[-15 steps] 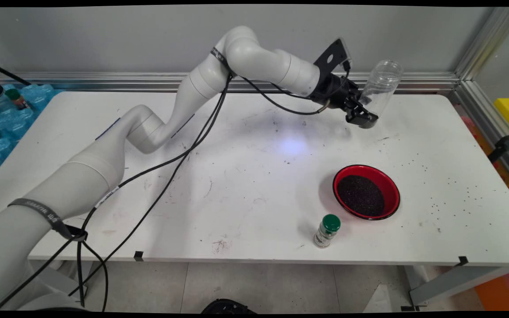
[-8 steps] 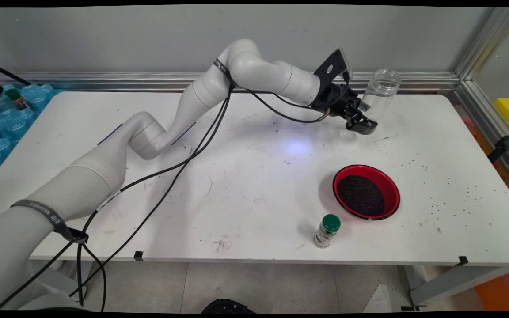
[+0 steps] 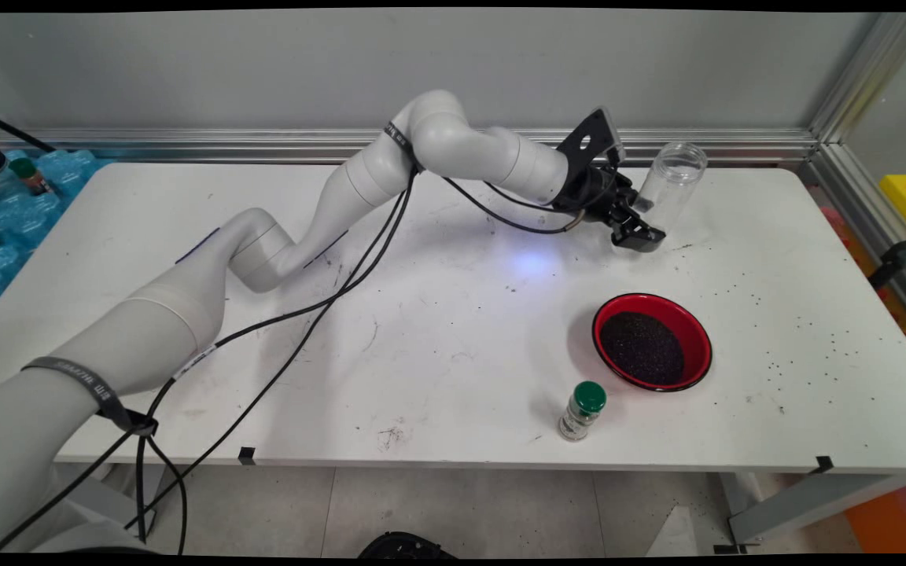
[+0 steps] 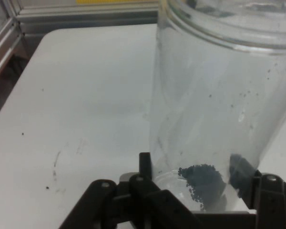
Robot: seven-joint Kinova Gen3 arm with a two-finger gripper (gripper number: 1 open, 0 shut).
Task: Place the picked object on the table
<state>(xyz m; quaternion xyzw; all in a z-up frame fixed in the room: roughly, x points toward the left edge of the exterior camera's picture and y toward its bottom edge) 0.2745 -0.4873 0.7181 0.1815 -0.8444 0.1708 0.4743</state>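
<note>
A clear jar (image 3: 669, 183), upright and nearly empty but for a few dark grains, was gripped low down between the closed jaws of the gripper (image 3: 640, 228) just above the table (image 3: 437, 338), so it could have tipped if released unevenly.

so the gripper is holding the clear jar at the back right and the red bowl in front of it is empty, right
Not quite. The gripper does hold the clear jar at the back right, but the red bowl is not empty: the main view shows it filled with dark grains.
</note>
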